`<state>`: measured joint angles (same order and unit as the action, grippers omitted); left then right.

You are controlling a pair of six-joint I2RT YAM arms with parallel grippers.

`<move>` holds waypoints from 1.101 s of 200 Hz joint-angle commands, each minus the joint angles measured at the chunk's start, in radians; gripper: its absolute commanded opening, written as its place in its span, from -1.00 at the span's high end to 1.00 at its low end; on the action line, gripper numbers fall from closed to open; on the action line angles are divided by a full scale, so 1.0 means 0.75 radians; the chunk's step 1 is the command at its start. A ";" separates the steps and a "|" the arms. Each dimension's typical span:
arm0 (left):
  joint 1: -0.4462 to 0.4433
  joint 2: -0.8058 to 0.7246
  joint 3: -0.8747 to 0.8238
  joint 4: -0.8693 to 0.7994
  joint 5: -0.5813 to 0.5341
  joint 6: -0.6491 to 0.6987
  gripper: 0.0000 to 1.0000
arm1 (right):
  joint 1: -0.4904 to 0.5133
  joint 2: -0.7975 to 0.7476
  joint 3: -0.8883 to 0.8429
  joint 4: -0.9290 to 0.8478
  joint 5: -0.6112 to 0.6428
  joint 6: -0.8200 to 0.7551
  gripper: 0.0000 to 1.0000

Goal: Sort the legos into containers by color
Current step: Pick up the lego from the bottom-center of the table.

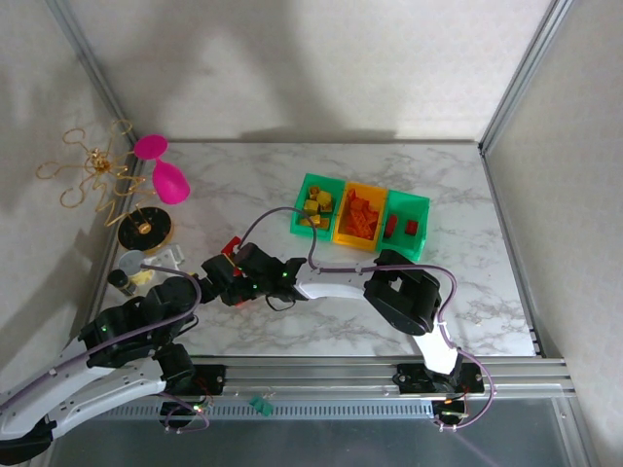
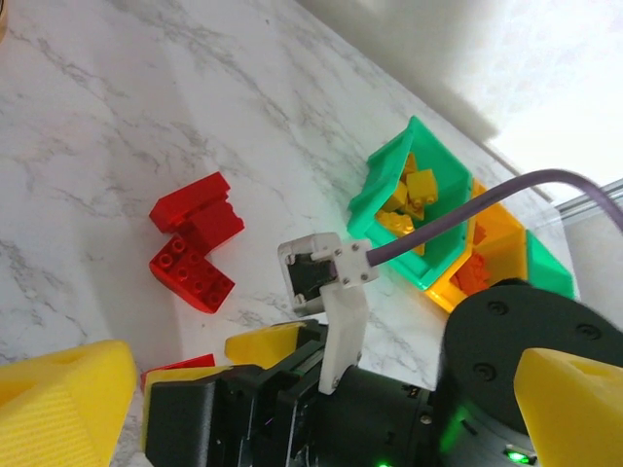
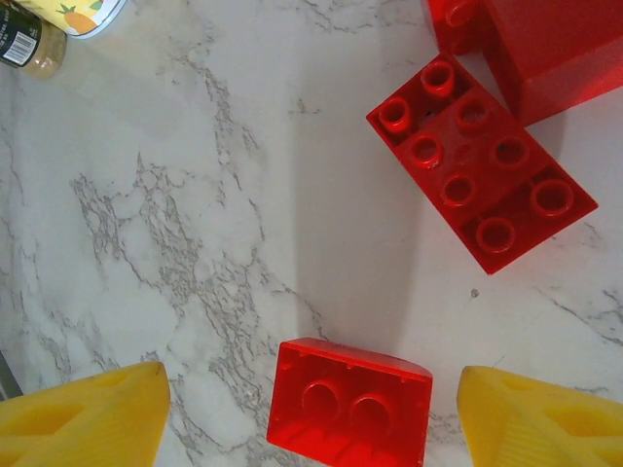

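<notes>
Legos (image 1: pixel 358 219) fill the 3 bins at the back of the marble bench (image 1: pixel 243 175): yellow legos (image 1: pixel 318 204) in the left green bin (image 1: pixel 301 204), orange legos in the orange bin (image 1: pixel 352 241) in the middle, and red legos (image 1: pixel 401 229) in the right green bin (image 1: pixel 422 232). A few red ones lie loose on the bench, to the left of the bins, and the right arm stretches across to them. The right gripper (image 3: pixel 313 404) is open, with 1 small red lego (image 3: pixel 350 404) lying between its 2 yellow fingers (image 3: pixel 88 418). The small red lego shows its hollow side. There is a gap on each side of it, so the fingers do not touch it. A big red lego (image 3: pixel 482 180) with 8 studs lies flat a little way off, just beside another red piece (image 3: pixel 555 49). The left gripper (image 2: pixel 321 375) hangs over the bench close to the right arm, wide open, with nothing in it. A pink goblet (image 1: pixel 165 177) is near the back left corner.
</notes>
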<state>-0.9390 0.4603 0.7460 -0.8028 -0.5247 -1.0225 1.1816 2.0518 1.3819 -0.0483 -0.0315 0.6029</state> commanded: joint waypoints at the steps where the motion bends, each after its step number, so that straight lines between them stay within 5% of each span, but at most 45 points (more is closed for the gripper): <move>1: 0.000 -0.024 0.055 -0.357 -0.235 -0.492 -0.99 | 0.013 0.056 0.008 -0.012 -0.014 0.026 -0.51; 141: -0.002 -0.059 0.055 -0.381 -0.274 -0.535 -0.99 | 0.081 0.183 0.101 -0.150 0.159 -0.032 -0.07; 220: -0.001 -0.051 0.061 -0.295 -0.238 -0.467 -0.99 | 0.056 -0.025 0.004 -0.135 0.180 0.011 0.17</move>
<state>-0.9390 0.4202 0.7704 -0.8124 -0.5472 -1.0214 1.2201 2.1307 1.4300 -0.1146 0.0853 0.5915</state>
